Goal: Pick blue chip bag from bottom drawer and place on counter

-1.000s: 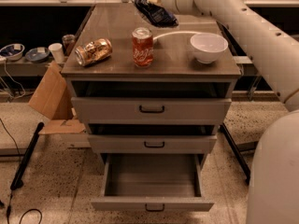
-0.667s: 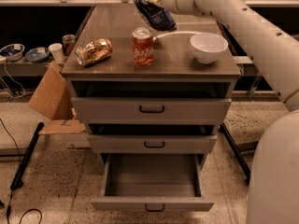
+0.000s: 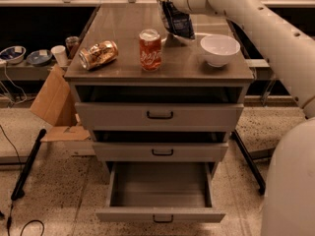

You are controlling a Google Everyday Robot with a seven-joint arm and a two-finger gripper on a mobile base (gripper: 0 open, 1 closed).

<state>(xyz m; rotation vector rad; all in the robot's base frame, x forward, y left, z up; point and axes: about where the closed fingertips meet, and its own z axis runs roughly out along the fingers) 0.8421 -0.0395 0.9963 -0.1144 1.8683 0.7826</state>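
Note:
The blue chip bag [image 3: 178, 22] is at my gripper [image 3: 165, 3] over the back right of the counter [image 3: 123, 28]. The bag's lower end is close to the counter top, just behind the white bowl. My gripper is open at the bag's upper end, and my white arm [image 3: 256, 18] reaches in from the right. The bottom drawer [image 3: 162, 214] is pulled out and shows a bare grey inside.
A red soda can [image 3: 150, 49] stands upright at the counter's front middle. A gold can [image 3: 98, 54] lies on its side at the left. A white bowl [image 3: 220, 49] sits at the right. A cardboard box [image 3: 51, 102] and a black pole [image 3: 27, 166] are on the floor at the left.
My gripper has moved a little to the right with the bag. The bag is now more upright, closer to the counter top.

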